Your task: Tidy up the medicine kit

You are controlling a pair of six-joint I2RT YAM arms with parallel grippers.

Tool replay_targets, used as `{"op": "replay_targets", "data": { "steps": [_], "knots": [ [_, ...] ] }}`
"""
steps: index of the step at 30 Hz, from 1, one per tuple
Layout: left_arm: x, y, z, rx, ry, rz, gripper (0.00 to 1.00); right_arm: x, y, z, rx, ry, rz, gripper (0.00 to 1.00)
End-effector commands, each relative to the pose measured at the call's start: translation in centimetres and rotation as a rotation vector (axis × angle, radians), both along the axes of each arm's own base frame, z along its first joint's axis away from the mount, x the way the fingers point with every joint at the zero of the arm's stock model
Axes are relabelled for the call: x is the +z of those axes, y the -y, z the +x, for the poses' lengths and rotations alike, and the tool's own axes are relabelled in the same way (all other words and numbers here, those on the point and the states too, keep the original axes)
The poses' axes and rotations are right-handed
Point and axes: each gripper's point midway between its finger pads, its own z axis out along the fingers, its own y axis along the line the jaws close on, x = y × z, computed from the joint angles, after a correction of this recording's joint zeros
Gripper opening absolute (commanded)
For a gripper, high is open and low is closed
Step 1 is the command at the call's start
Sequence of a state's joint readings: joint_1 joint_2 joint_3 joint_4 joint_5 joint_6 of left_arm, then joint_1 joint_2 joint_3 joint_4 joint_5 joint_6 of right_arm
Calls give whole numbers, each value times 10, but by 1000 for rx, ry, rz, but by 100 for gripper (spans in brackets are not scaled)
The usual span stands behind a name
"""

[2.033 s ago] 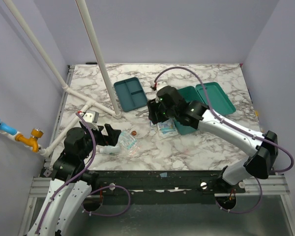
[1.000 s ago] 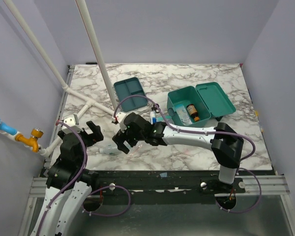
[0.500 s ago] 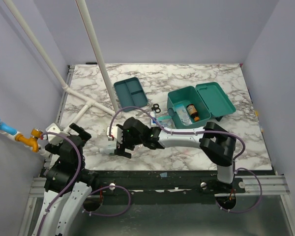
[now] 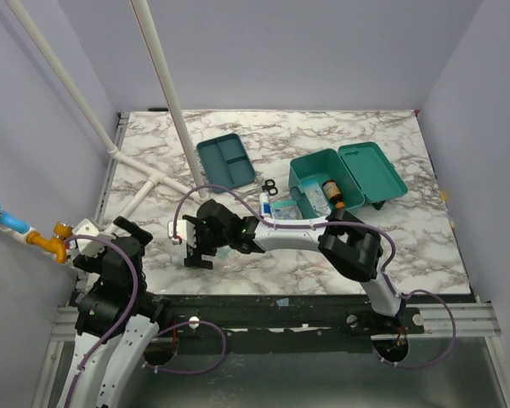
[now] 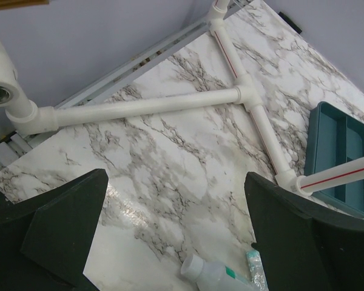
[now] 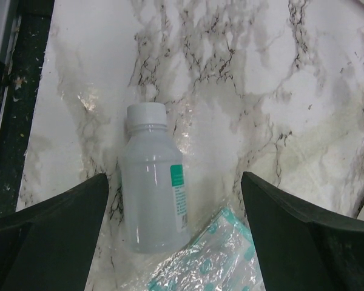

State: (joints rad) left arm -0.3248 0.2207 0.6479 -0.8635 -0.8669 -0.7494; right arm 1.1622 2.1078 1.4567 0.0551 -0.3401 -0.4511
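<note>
Right arm is reaching further left than half a second ago, right gripper now hanging over the white-capped bottle, fingers spread wide, gripping nothing; left arm is holding still near the left edge, left gripper also spread wide, empty. Medicine kit is sitting unmoved on the right half of the table, mouth facing up, lid lying open to its right, long axis running far-to-near, slightly skewed
</note>
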Motion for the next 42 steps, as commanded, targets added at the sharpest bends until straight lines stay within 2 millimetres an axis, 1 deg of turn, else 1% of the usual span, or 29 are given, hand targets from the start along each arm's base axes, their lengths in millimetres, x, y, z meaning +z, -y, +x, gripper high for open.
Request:
{"op": "replay_targets", "data": {
  "steps": [1, 6, 11, 15, 17, 20, 21, 24, 25, 27, 29, 32, 35, 39, 40, 42],
  "knots": [
    [7, -6, -5, 27, 24, 5, 98, -21, -2, -8, 53, -30, -61, 91],
    [7, -3, -2, 10, 28, 9, 98, -36, 3, -12, 63, -55, -106, 85],
    [7, -3, -2, 9, 28, 10, 99, -46, 9, -13, 61, -63, -143, 78],
    [7, -3, -2, 4, 28, 12, 98, -51, 14, -14, 55, -62, -159, 64],
    [7, -3, -2, 3, 28, 11, 98, -50, 14, -14, 45, -66, -155, 58],
    [7, -2, -2, 2, 27, 11, 99, -42, 13, -13, 28, -68, -128, 48],
    [7, -2, -1, 0, 25, 11, 99, -39, 12, -13, 21, -70, -117, 41],
    [7, -2, -1, -1, 25, 13, 99, -24, 12, -9, -15, -61, -81, 13],
    [7, -2, -1, -2, 27, 11, 99, -14, 9, -5, -31, -50, -49, 9],
    [7, -2, -1, -3, 29, 10, 98, -2, 11, -4, -52, -41, -23, 8],
    [7, -1, -1, -4, 27, 10, 99, 14, 16, -2, -79, -24, 2, 8],
    [6, -1, -1, -8, 26, 9, 98, 36, 26, 1, -121, -7, 30, 7],
    [7, 0, 0, -15, 29, 7, 99, 63, 39, 3, -168, 17, 61, 7],
    [7, 1, 0, -18, 28, 8, 99, 99, 65, 13, -268, 61, 89, 7],
    [7, 1, 1, -20, 29, 7, 99, 109, 74, 15, -289, 62, 91, 7],
    [7, 2, 2, -25, 28, 8, 99, 129, 94, 25, -351, 64, 100, 7]
  ]
}}
